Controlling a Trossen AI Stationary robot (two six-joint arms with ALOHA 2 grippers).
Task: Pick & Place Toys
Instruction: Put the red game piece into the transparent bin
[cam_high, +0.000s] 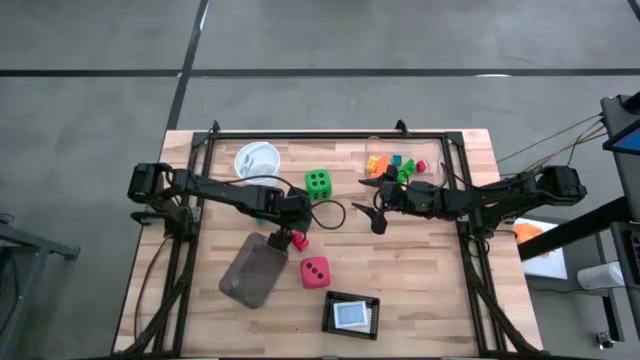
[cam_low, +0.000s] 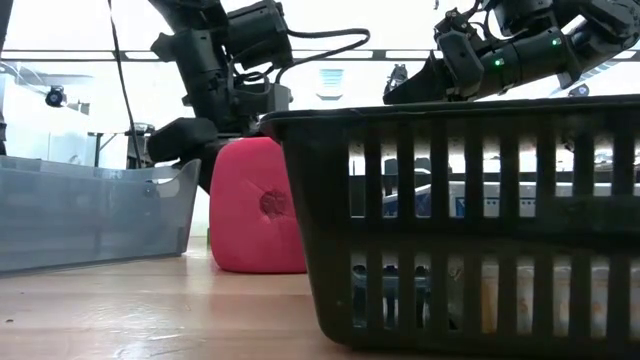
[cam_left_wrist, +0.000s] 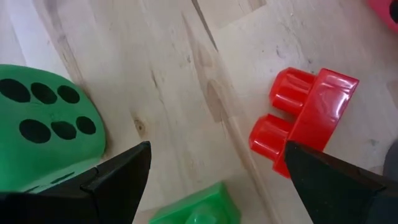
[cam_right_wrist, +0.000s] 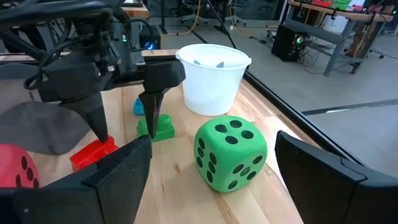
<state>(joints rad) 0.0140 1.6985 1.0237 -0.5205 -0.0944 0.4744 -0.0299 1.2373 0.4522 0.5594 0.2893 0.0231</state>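
left gripper (cam_high: 297, 236) hangs mid-table, fingers wide apart, holding nothing, one fingertip just over a red brick (cam_left_wrist: 305, 115) that lies flat on the table (cam_high: 420, 270). a green brick (cam_right_wrist: 157, 126) and a blue brick (cam_right_wrist: 138, 107) sit just beside it. green die (cam_high: 318, 183) rests near the white cup (cam_high: 257, 160), between the two grippers. pink-red die (cam_high: 315, 271) sits between the clear box (cam_high: 252, 270) and the black basket (cam_high: 351, 314), apart from both. right gripper (cam_high: 376, 205) hovers right of the green die, fingers wide apart, empty. more bricks (cam_high: 394, 165) (orange, yellow, green, blue, red) are clustered at the table's far right, behind the right arm.
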